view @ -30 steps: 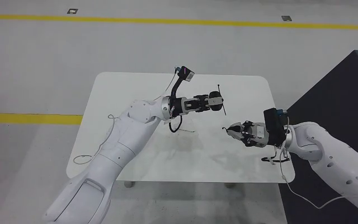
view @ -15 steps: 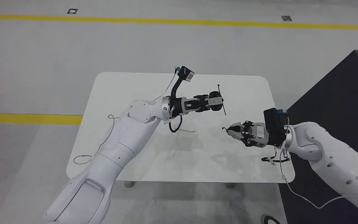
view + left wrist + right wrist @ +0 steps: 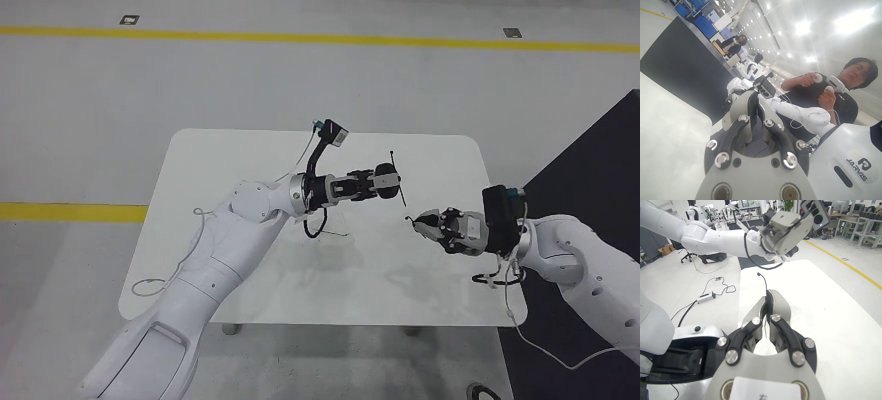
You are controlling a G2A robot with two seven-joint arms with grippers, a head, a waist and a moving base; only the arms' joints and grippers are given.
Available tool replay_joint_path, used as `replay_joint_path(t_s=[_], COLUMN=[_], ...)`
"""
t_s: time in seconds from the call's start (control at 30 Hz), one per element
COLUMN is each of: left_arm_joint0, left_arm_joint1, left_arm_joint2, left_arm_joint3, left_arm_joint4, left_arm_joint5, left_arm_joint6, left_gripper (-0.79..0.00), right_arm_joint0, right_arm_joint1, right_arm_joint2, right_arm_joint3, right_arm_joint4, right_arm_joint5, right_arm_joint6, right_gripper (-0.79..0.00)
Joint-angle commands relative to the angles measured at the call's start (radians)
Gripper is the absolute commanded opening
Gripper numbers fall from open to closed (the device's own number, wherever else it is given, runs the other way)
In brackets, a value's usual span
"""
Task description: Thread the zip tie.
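My left gripper (image 3: 398, 181) hangs above the middle of the white table (image 3: 240, 170), shut on a thin black zip tie (image 3: 402, 197) that sticks out above and below its fingers. In the left wrist view its pads (image 3: 753, 106) press together on a thin black strand. My right gripper (image 3: 418, 221) is a short way to the near right of it, held off the table. It is shut on a second black zip tie (image 3: 764, 283), whose small square head (image 3: 759, 274) points toward the left arm and whose tail runs back between the fingers (image 3: 776, 302).
A thin strip (image 3: 336, 235) lies on the table under the left arm, beside a hanging black cable loop (image 3: 313, 225). A black panel (image 3: 600, 170) stands off the table's right edge. The table's near half (image 3: 330, 290) is bare.
My right gripper has moved up and slightly away from the near edge with its zip tie, ending closer to the left gripper. The left arm has hardly moved.
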Motion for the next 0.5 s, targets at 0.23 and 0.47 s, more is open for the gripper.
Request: replay_joint_path(t_s=[0.23, 0.47], left_arm_joint0=[0.033, 0.035], left_arm_joint1=[0.015, 0.012], left_arm_joint2=[-0.036, -0.037], left_arm_joint3=[-0.055, -0.074], left_arm_joint4=[0.053, 0.098], left_arm_joint5=[0.055, 0.059], left_arm_joint6=[0.007, 0.027], left_gripper=[-0.785, -0.785], right_arm_joint0=[-0.02, -0.027], right_arm_joint1=[0.003, -0.003], right_arm_joint2=[0.041, 0.05], right_arm_joint3=[-0.021, -0.045], right_arm_joint4=[0.029, 0.032], right_arm_joint5=[0.0, 0.0], right_arm_joint6=[0.013, 0.053], right_gripper=[-0.785, -0.785])
